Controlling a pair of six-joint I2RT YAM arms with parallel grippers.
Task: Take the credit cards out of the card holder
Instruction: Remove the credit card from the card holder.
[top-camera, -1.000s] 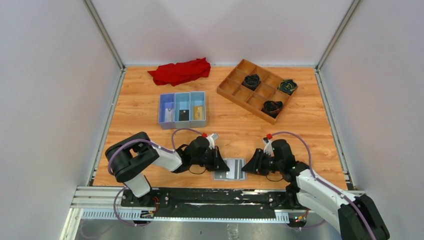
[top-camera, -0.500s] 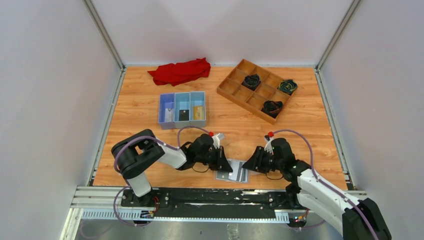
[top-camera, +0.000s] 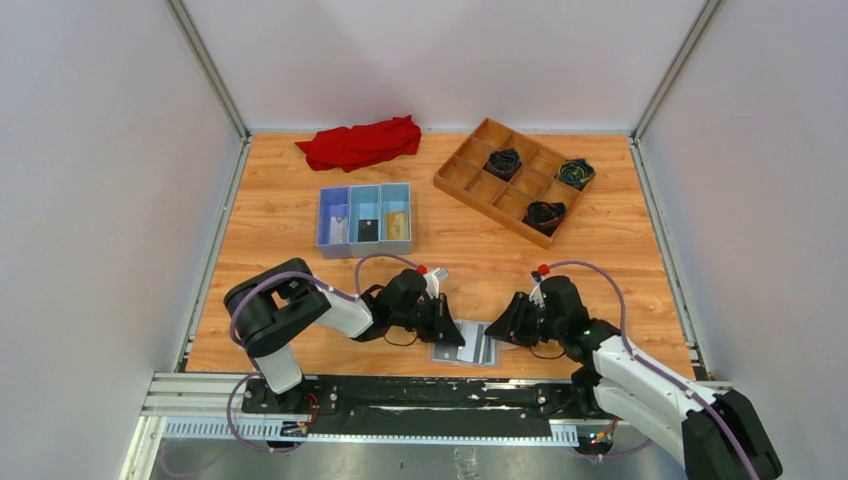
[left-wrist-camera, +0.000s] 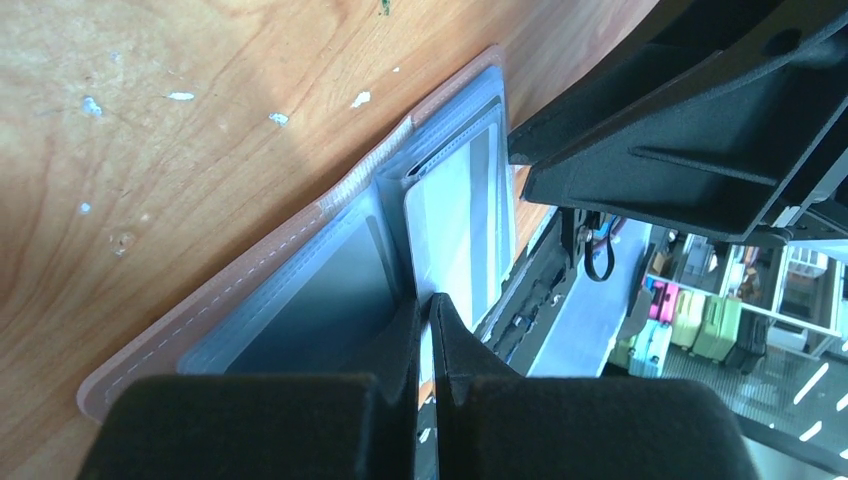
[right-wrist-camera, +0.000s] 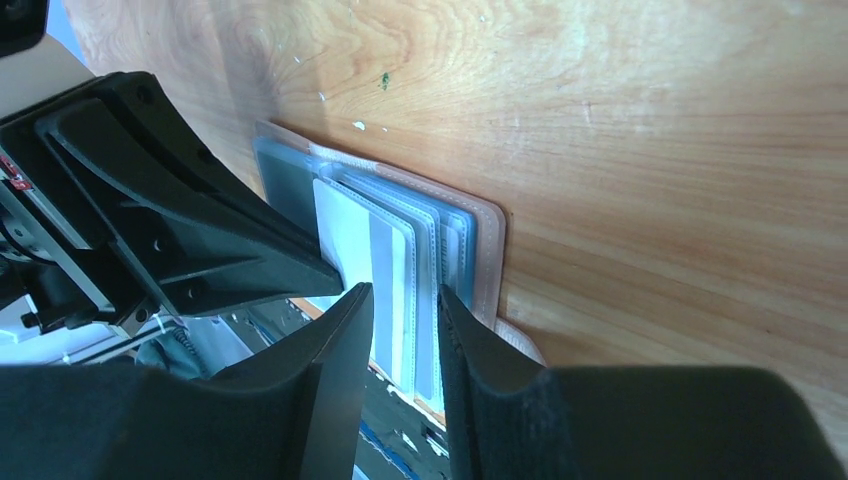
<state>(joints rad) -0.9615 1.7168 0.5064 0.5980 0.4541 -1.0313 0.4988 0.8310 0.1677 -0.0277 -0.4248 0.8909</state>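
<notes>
The card holder (top-camera: 463, 343) lies open at lower centre of the overhead view, with a pale card (left-wrist-camera: 455, 215) showing in its sleeve. The left gripper (left-wrist-camera: 425, 305) is closed and presses near the fold, apparently to pin the holder down. The right gripper (right-wrist-camera: 405, 295) is partly open over the card's edge and grips nothing. Above, the blue tray (top-camera: 366, 249) holds three cards (top-camera: 368, 230). The wooden tray (top-camera: 462, 172) holds dark bundles (top-camera: 503, 161).

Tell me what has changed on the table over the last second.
The card holder has slid slightly toward the near edge and turned askew. The left hand, shut, has moved right, further over it. The right hand has barely shifted at the holder's other side. The blue tray, wooden tray and red cloth stayed where they were.
</notes>
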